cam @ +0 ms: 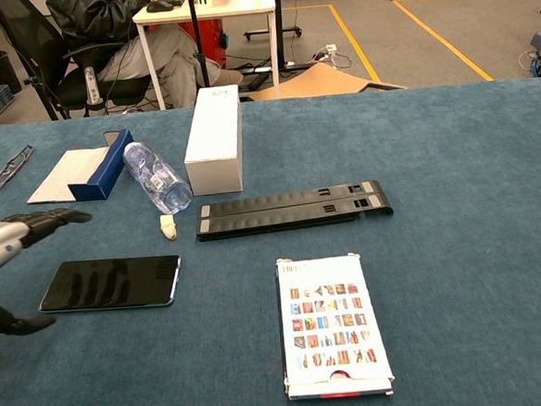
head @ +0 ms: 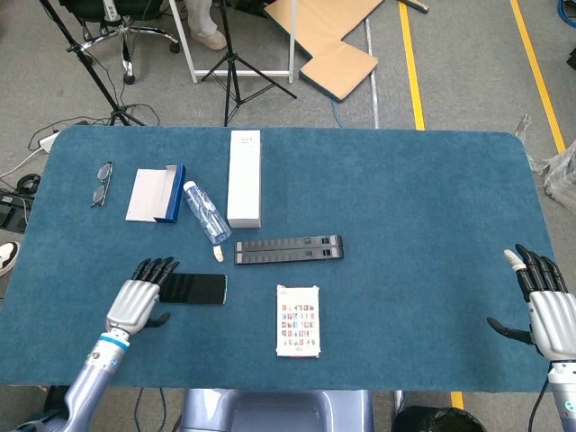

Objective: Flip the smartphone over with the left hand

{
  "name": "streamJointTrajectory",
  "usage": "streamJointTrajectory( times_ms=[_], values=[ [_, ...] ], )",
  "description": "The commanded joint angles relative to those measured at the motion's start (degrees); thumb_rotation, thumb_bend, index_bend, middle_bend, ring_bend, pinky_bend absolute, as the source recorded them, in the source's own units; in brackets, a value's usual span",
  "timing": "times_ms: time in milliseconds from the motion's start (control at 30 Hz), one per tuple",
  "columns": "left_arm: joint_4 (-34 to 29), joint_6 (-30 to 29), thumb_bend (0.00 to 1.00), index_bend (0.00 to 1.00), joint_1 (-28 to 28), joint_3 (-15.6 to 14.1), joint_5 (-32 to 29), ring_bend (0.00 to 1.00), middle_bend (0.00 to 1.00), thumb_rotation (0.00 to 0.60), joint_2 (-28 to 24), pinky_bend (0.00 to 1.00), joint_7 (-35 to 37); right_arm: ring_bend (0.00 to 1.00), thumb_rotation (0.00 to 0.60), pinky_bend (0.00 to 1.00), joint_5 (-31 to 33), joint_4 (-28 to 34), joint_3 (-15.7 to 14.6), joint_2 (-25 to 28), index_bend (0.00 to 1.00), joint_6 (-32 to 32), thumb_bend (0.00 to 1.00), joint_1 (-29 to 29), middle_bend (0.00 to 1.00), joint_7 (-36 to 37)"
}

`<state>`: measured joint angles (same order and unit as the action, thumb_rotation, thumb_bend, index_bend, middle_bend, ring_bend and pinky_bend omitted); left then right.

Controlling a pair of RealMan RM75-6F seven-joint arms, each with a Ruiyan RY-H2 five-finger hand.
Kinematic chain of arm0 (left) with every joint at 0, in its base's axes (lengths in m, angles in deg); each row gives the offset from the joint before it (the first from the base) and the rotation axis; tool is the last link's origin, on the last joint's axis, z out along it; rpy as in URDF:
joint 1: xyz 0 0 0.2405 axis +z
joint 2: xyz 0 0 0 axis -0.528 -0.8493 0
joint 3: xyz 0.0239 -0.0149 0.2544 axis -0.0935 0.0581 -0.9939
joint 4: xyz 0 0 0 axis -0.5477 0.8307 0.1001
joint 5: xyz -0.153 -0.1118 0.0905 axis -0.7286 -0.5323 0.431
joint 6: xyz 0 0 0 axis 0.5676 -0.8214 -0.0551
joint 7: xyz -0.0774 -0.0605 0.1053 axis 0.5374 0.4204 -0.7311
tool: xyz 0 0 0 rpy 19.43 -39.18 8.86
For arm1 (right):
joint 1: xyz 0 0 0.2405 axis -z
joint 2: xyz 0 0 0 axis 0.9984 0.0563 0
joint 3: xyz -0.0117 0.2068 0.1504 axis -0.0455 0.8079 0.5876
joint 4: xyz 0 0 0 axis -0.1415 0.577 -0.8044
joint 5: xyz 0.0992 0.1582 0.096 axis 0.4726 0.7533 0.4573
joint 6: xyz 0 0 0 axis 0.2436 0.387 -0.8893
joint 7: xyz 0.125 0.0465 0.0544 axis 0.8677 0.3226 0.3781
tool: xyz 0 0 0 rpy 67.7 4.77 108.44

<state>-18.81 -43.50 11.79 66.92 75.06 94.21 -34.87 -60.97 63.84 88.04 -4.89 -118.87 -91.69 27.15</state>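
The phone [head: 193,288] lies flat, dark face up, on the blue surface [head: 414,207], at about 8 o'clock from the surface's middle. The left hand [head: 139,301] sits at the phone's 9 o'clock end, fingers [head: 157,266] spread and released, their tips over the phone's left edge; whether they touch it cannot be told. In the chest view the hand [cam: 4,245] hovers above that end, and the fingers' reflection shows in the glass. The right hand [head: 544,306] is at the surface's 4 o'clock edge, well apart from everything, fingers open and holding nothing.

At 3 o'clock from the phone lies a card pack [head: 298,321]. At its 2 o'clock is a black folded stand [head: 289,249]; at 12 o'clock a bottle [head: 206,212] on its side, with a white box [head: 244,177] just beside it. A blue case [head: 156,194] and glasses [head: 102,183] lie toward 10 o'clock.
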Motion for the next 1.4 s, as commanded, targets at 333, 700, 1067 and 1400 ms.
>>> streamJointTrajectory(
  times_ms=[333, 700, 1067, 1400],
  values=[
    [3.9, 4.6, 0.27, 0.00, -3.9, 2.4, -4.8, 0.00, 0.00, 0.600, 5.8, 0.00, -5.6, 0.00, 0.600, 0.00, 0.5, 0.1, -0.1, 0.3, 0.00, 0.9, 0.00, -0.1, 0.00, 0.4],
    [7.0, 7.1, 0.27, 0.00, -6.2, 3.4, -8.5, 0.00, 0.00, 0.600, 9.0, 0.00, -8.3, 0.00, 0.600, 0.00, 1.3, -0.3, -0.2, 0.2, 0.00, 2.1, 0.00, -0.4, 0.00, 0.4],
    [7.5, 8.9, 0.46, 0.08, -6.7, 1.8, -9.9, 0.02, 0.00, 0.600, 8.5, 0.02, -8.1, 0.00, 0.600, 0.00, 0.9, -0.4, -0.4, 0.0, 0.00, 2.5, 0.00, -0.7, 0.00, 0.9],
    [-0.6, 11.0, 0.70, 0.11, -6.1, -1.6, -10.8, 0.09, 0.05, 0.600, 1.8, 0.10, -7.8, 0.00, 0.600, 0.00, 0.7, -0.5, -0.5, -0.1, 0.00, 2.5, 0.00, -0.7, 0.00, 0.9]
  ],
)
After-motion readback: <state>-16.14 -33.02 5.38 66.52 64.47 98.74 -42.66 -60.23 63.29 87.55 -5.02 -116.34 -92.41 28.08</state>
